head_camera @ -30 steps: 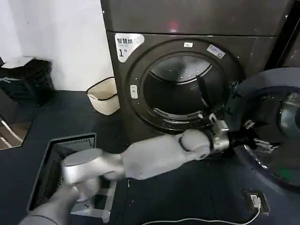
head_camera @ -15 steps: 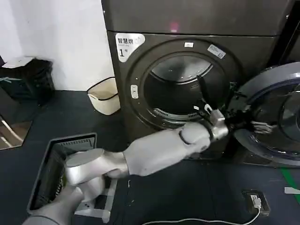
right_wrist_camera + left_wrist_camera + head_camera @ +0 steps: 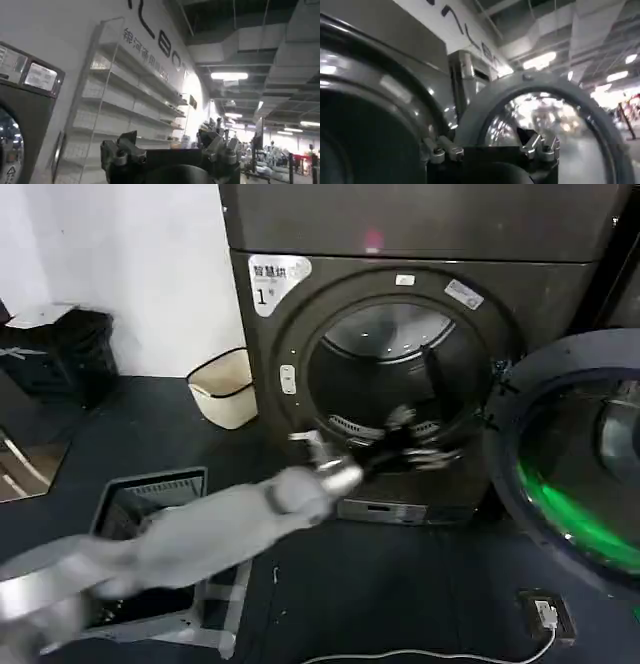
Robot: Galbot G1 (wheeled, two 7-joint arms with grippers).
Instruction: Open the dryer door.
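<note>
The dryer door (image 3: 560,474) stands swung wide open to the right of the grey machine with the "1" sticker (image 3: 275,281). Its glass reflects green. The round drum opening (image 3: 385,374) is uncovered. My left gripper (image 3: 408,446) is blurred with motion, low in front of the opening and apart from the door. In the left wrist view the left gripper (image 3: 489,149) is open with nothing between its fingers, and the door (image 3: 520,87) rises beyond it. My right gripper (image 3: 169,147) is open and empty, facing a white wall with shelves.
A cream bin (image 3: 225,389) stands left of the dryer against the wall. A grey crate (image 3: 150,494) lies on the dark floor under my left arm. A white cable (image 3: 430,654) and a small device (image 3: 545,614) lie near the front.
My left gripper has moved away from the door and swept left, back across the front of the drum opening. The door stays open on the right.
</note>
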